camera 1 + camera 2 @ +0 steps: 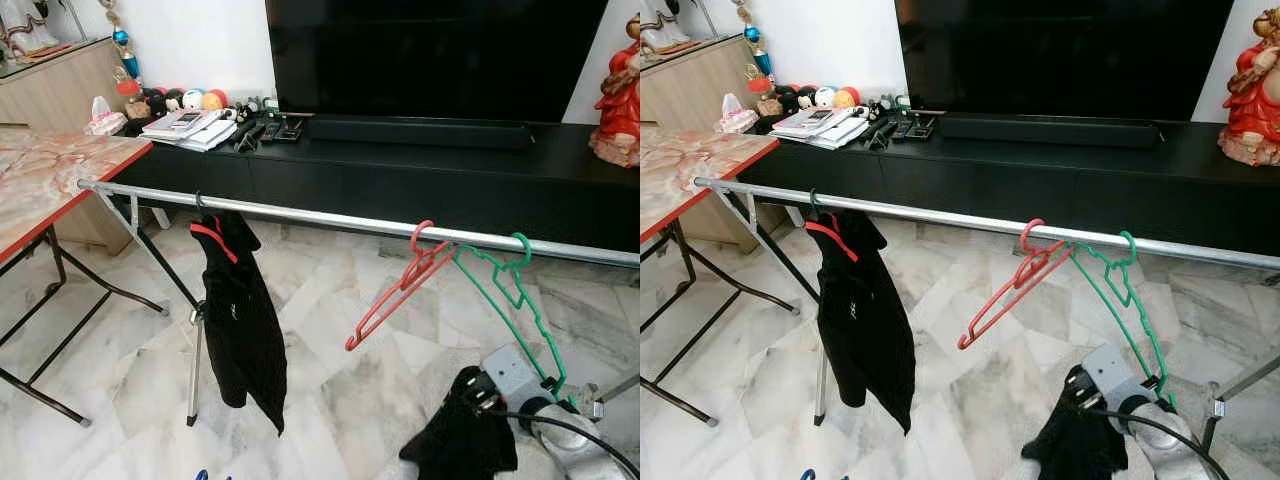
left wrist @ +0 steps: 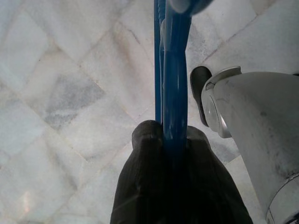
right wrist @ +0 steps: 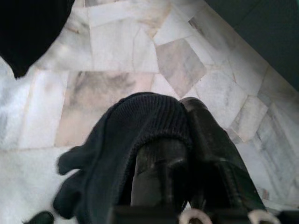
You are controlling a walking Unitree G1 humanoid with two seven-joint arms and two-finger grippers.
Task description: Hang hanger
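A silver rail (image 1: 330,220) runs across the room. On it hang a black garment (image 1: 240,320) on a hanger, a bare red hanger (image 1: 400,285) and a bare green hanger (image 1: 510,295). My left gripper (image 2: 170,135), low at my side, is shut on a blue hanger (image 2: 173,70) whose tip shows at the bottom edge (image 1: 200,475). My right gripper (image 3: 184,109) hangs below the green hanger's lower end, shut, with black knit cloth (image 1: 460,440) over one finger; I cannot tell whether it touches that hanger.
A marble-topped folding table (image 1: 40,180) stands at the left, just behind the rail's end. A black TV cabinet (image 1: 420,160) with books and a television runs behind the rail. The rail's stand legs (image 1: 195,360) rest on the marble floor.
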